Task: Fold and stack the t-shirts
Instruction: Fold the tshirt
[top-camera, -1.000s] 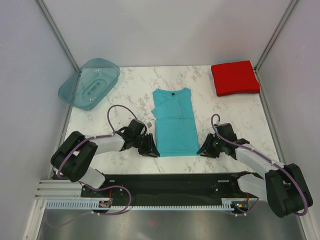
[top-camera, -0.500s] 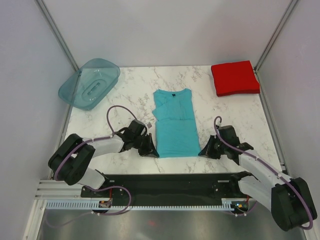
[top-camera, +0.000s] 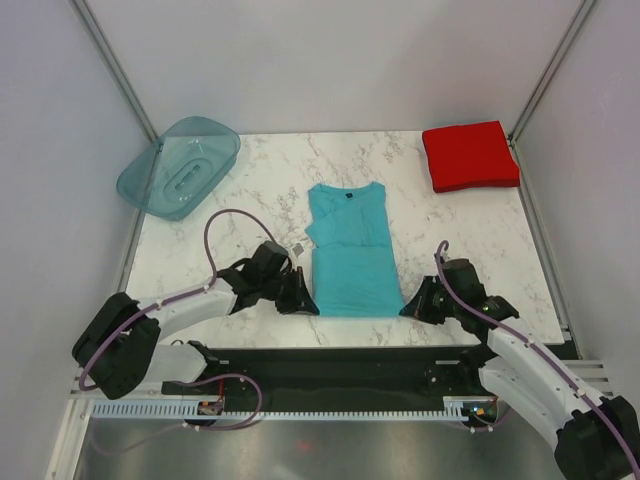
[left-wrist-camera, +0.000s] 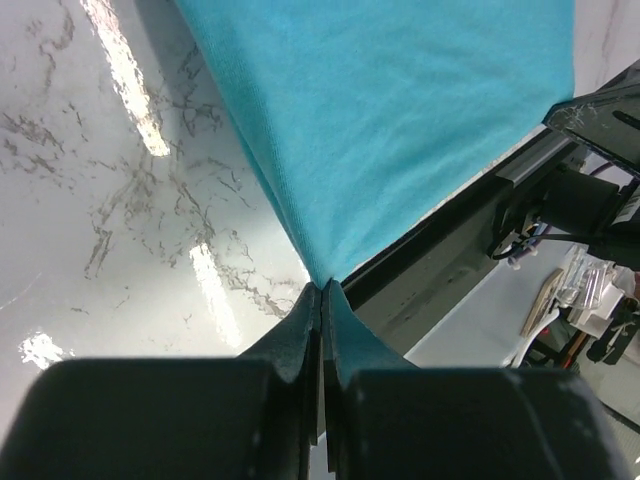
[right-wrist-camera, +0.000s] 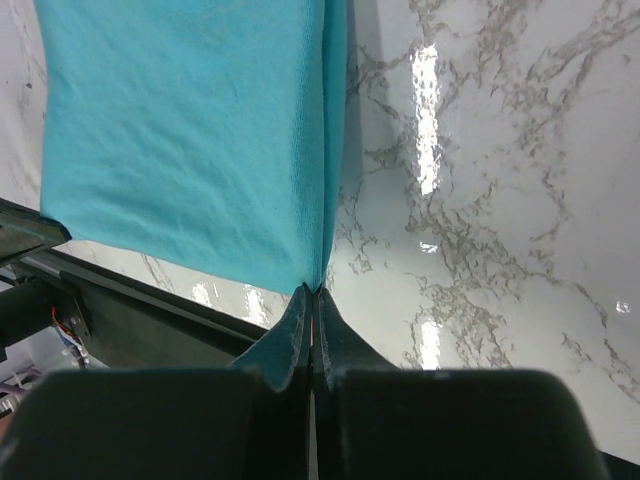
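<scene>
Near edge: black base rail (top-camera: 340, 372) with both arms bolted to it, purple cables (top-camera: 228, 222) looping off the wrists. Left gripper (top-camera: 303, 303) is low over the desk (top-camera: 260, 195), jaws pinched tight on the near-left hem corner of the turquoise t-shirt (top-camera: 350, 262). The left wrist view shows the cloth corner going right in between the fingertips. Right gripper (top-camera: 410, 308) does the same on the near-right hem corner, jaws closed down on the cloth with the side edge of the shirt rising straight from the tips. Both grippers sit just outside the shirt, one on each side, with the rail close behind them.

The turquoise t-shirt lies mid-desk as a long narrow strip, sleeves folded in, collar at the far end, hem lifted a little near the front edge of the desk.

Far left corner: translucent teal tray (top-camera: 180, 165), tilted, partly over the desk's edge, moulded ridges visible through it. It's well apart from the shirt. Far right corner: red t-shirt (top-camera: 470, 155), a folded square lying flat by the right wall, well apart from the turquoise one.
</scene>
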